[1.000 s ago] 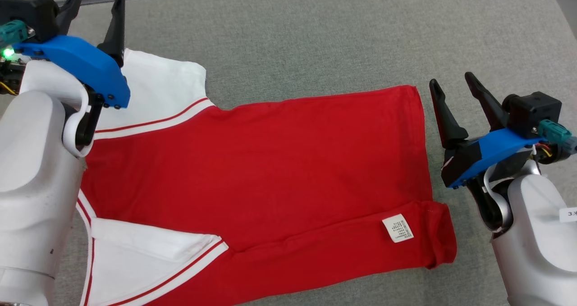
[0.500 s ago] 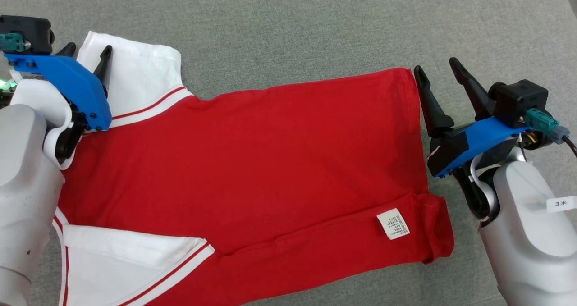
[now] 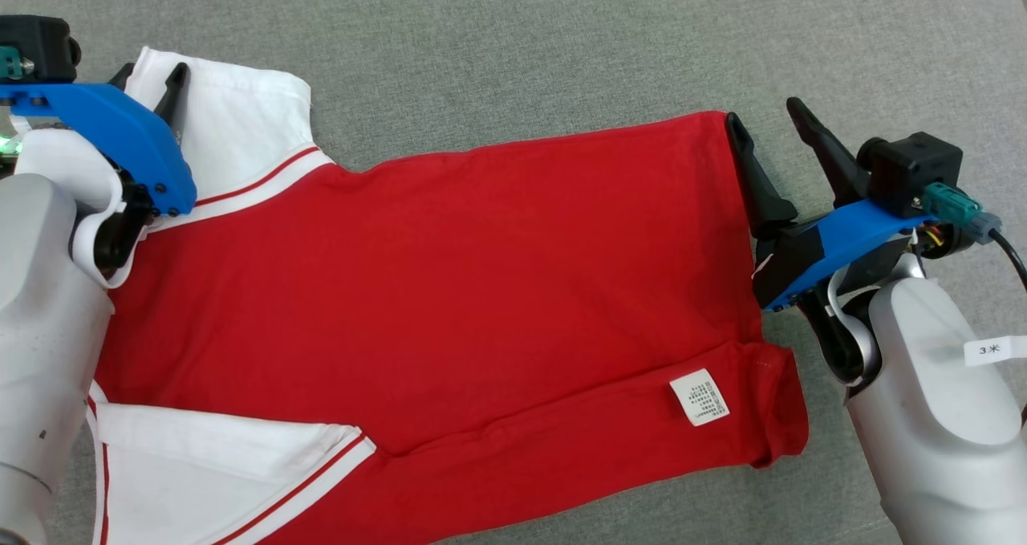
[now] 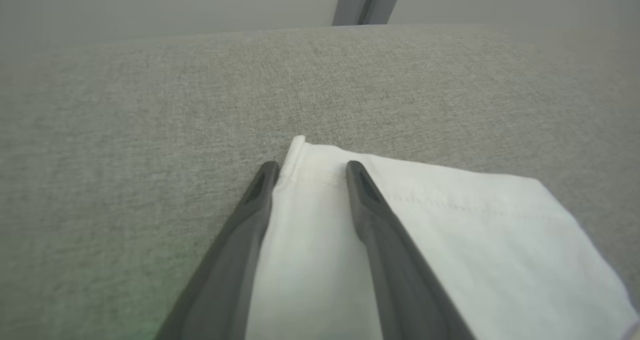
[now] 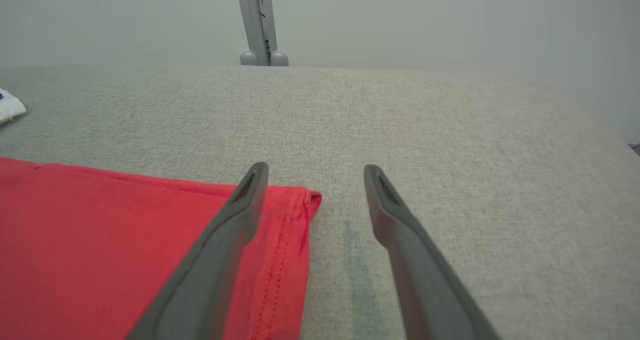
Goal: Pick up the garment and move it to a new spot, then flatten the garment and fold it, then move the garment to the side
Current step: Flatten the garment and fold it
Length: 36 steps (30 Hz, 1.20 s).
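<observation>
In the head view, the red garment (image 3: pixel 449 272) lies spread flat across the middle of the grey table (image 3: pixel 513 47). It has one white sleeve (image 3: pixel 233 119) at the upper left, and a care label (image 3: pixel 700 396) sits near the hem at the lower right. The left pincer (image 3: pixel 151 71) is at the upper left, over the sleeve's outer corner. The right pincer (image 3: pixel 762 111) is at the right, wide apart at the hem's top corner.

In the left wrist view, the left pincer (image 4: pixel 311 165) stands parted. The sleeve's corner lies flat between its fingers, one finger on the white cloth and the other at its edge.

In the right wrist view, the right pincer (image 5: pixel 316 168) gapes wide and holds nothing. Its left finger is over the red hem corner and its right finger over bare table.
</observation>
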Motion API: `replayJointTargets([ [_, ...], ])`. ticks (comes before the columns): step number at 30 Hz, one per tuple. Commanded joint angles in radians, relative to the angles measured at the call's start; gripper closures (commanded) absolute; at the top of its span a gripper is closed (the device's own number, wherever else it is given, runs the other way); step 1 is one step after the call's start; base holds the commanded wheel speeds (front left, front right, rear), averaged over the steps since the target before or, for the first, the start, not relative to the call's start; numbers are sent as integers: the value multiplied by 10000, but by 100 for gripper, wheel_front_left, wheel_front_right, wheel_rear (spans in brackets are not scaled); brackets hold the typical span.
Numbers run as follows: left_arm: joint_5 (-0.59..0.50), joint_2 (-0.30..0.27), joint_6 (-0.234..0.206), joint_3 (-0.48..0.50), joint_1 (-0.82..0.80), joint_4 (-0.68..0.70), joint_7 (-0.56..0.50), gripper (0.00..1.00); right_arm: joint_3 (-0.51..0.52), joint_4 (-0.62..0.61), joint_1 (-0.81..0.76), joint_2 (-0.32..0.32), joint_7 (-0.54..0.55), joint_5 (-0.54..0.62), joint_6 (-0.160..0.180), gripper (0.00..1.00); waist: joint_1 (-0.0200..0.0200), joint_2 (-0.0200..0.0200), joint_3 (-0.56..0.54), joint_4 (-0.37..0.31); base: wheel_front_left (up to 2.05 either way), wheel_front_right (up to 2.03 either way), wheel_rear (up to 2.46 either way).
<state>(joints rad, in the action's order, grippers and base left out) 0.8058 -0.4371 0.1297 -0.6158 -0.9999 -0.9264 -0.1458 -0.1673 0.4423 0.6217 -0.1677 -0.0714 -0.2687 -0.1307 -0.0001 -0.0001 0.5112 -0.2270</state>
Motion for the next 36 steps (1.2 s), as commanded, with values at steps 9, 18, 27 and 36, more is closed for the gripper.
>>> replayJointTargets([
  [9, 192, 68, 9, -767, -56, 143, 953, 100, -300, 206, 103, -335, 631, -431, -3, 0, 1, 1, -232, 297, 0, 0, 0],
  [18, 309, 148, 9, -1451, -359, 486, 1524, 100, -358, 896, 521, -422, 1343, -464, -1, 0, 1, 1, -235, 678, 0, 0, 0],
  [27, 574, 263, 9, -2012, -620, 706, 2053, 100, -280, 2126, 1168, -345, 1710, -437, -1, 100, 1, 1, -183, 1028, 0, 0, 0],
  [36, 1067, 487, 9, -2153, -280, 885, 3109, 100, -85, 2560, 1305, -495, 988, -228, -1, 100, 1, 1, -592, 1345, 0, 0, 0],
])
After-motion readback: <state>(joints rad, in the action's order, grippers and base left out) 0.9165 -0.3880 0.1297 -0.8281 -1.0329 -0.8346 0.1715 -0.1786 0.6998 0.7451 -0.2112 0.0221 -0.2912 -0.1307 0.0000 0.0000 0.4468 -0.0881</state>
